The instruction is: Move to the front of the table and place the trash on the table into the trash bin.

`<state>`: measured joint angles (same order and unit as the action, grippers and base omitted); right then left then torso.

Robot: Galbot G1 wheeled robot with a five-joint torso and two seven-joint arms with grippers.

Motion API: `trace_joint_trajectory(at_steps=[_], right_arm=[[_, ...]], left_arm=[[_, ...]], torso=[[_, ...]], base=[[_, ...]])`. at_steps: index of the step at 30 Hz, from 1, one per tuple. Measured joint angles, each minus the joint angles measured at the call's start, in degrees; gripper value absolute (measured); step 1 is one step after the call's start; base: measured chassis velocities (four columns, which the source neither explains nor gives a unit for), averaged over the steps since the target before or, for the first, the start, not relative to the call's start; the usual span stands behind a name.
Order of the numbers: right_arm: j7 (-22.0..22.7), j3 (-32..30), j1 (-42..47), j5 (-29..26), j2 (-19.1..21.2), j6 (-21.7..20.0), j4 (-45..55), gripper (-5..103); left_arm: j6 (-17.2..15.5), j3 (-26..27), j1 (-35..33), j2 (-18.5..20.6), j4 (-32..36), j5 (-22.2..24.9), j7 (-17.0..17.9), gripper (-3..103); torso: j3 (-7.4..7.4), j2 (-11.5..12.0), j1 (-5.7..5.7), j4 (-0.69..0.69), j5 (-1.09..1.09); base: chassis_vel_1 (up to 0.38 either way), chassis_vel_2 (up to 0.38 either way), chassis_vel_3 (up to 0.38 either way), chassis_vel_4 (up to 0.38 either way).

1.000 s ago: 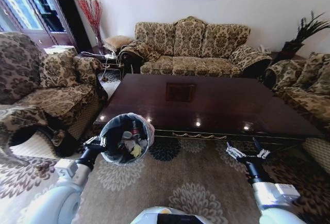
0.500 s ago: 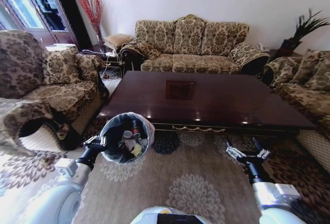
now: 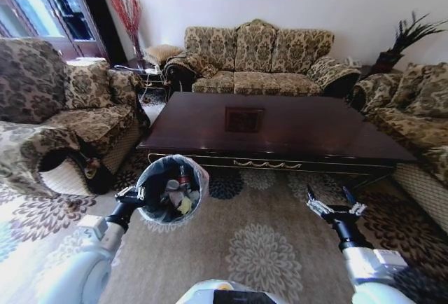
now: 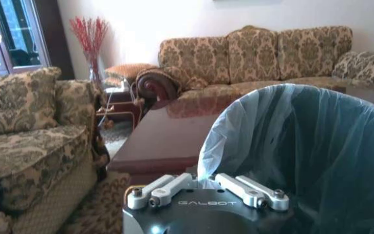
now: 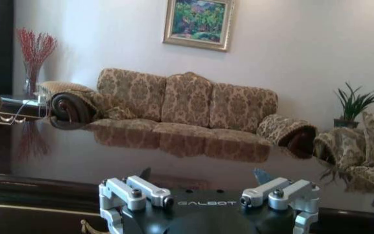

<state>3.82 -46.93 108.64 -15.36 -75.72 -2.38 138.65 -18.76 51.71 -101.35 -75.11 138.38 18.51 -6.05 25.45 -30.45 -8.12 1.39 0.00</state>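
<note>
The long dark glossy table (image 3: 280, 132) stands ahead of me on the carpet, its top mirroring the room. In the head view the trash bin (image 3: 170, 188), black with a whitish bag liner, hangs in front of the table's left corner. My left gripper (image 3: 136, 195) is shut on its rim. Trash lies inside it: a clear bottle with a red label (image 3: 183, 176) and white paper wads (image 3: 173, 195). The left wrist view has the liner rim (image 4: 317, 146) pinched at the fingers (image 4: 249, 187). My right gripper (image 3: 334, 209) hovers open and holds nothing, low over the carpet at the right.
A patterned sofa (image 3: 255, 62) stands behind the table, with armchairs at the left (image 3: 63, 108) and right (image 3: 413, 108). A small side table with a vase of red stems (image 3: 129, 20) is in the back left corner. Patterned carpet (image 3: 259, 248) lies between me and the table.
The whole head view has shifted: the table now sits farther off and more carpet shows before it. Both arms keep their pose, the bin still in the left gripper.
</note>
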Motion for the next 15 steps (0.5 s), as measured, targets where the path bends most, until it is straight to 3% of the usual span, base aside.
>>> trace_joint_trajectory(at_steps=[6, 15], right_arm=[[0.0, 0.0, 0.0, 0.0, 0.0, 0.0, 0.0, 100], [0.0, 0.0, 0.0, 0.0, 0.0, 0.0, 0.0, 100]], left_arm=[[-0.8, -0.3, 0.1, 0.5, -3.0, -0.8, -1.5, 0], [-2.5, -2.0, 2.4, 2.9, -13.4, -1.2, -1.8, 0]], torso=[[-0.87, 1.5, 0.71, -0.01, 0.01], [-2.37, 3.8, 1.52, -0.01, 0.0]], base=[[0.0, 0.0, 0.0, 0.0], [0.0, 0.0, 0.0, 0.0]])
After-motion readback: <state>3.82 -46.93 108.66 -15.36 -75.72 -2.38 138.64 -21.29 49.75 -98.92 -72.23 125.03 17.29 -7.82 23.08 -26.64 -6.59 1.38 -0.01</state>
